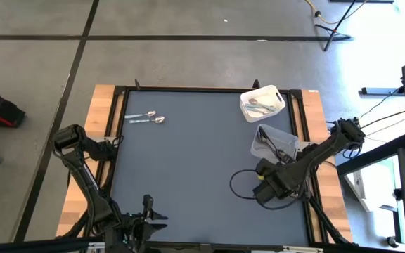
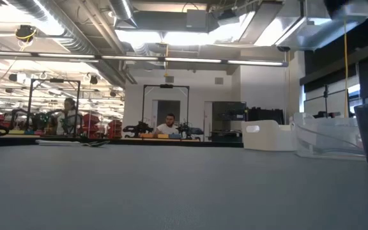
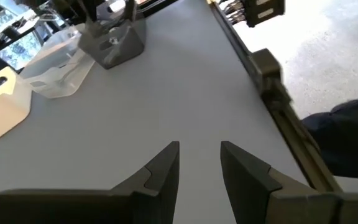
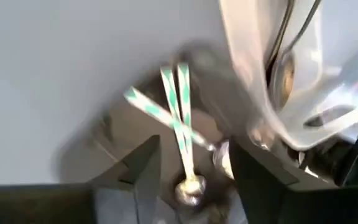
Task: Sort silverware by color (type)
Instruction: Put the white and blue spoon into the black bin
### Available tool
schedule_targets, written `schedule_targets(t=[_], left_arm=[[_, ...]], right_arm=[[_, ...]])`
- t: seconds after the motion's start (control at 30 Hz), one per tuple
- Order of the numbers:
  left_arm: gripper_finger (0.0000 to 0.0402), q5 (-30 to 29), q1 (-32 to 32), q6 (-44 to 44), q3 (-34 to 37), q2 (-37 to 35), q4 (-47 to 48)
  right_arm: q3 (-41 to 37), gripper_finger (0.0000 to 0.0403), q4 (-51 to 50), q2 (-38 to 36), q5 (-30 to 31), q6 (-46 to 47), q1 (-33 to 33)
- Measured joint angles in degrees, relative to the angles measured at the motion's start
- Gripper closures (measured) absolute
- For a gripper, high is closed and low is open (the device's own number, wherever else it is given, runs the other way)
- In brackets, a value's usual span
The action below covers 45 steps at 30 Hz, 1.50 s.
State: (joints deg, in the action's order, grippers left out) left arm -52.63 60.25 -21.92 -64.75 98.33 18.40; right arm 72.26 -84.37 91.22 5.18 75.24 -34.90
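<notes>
Silverware is spread over several spots on the table point(image 1: 188, 161): two shiny spoons point(image 1: 146, 117) lie side by side near the far left corner, well apart from everything else. A white bin point(image 1: 262, 102) by the far right corner holds a few pieces, and a clear bin point(image 1: 273, 140) just nearer along the right edge holds dark slim ones. In the right wrist view, spoons with teal-and-white patterned handles point(image 4: 178, 106) stand in a dark container point(image 4: 166, 143) right beside the clear bin's wall, with a round spoon bowl showing between the fingers.

The right gripper point(image 1: 264, 184) hangs over that dark container near the right edge, its jaws parted, gripping nothing that can be made out. The left gripper point(image 1: 153, 214) is moving at the near edge, left of centre, jaws open and empty above bare table.

No readable writing or brand shows on the bins or spoons.
</notes>
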Motion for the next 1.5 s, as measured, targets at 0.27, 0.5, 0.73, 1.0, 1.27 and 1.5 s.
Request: schedule_targets(t=[0.27, 0.5, 0.73, 1.0, 1.27, 1.5], left_arm=[[0.0289, 2.6, -6.6, -1.9, 0.0, -7.9, 10.8], [0.0289, 2.7, -14.6, -12.3, 0.0, -15.0, 30.5], [0.0289, 2.7, -21.1, -20.7, 2.1, -20.0, 43.9], [0.0289, 4.7, -32.5, -21.6, 13.0, -29.9, 45.0], [0.0289, 7.0, -47.3, -19.2, 19.8, -36.6, 44.8], [0.0289, 4.2, -52.1, -7.8, 19.9, -36.2, 41.9]], right_arm=[[10.7, 0.0209, 11.7, -0.1, 25.8, -8.1, 0.0], [5.3, 0.0210, 44.4, 0.5, 36.3, -37.3, 1.7], [-4.8, 0.0210, 65.2, 0.6, 31.9, -48.4, 8.0], [-13.8, 0.0210, 81.5, 0.9, 29.9, -51.9, 11.4], [-16.1, 0.0210, 90.5, 0.9, 32.3, -60.0, 11.3], [-16.2, 0.0210, 98.4, 0.9, 33.2, -72.0, 11.3]])
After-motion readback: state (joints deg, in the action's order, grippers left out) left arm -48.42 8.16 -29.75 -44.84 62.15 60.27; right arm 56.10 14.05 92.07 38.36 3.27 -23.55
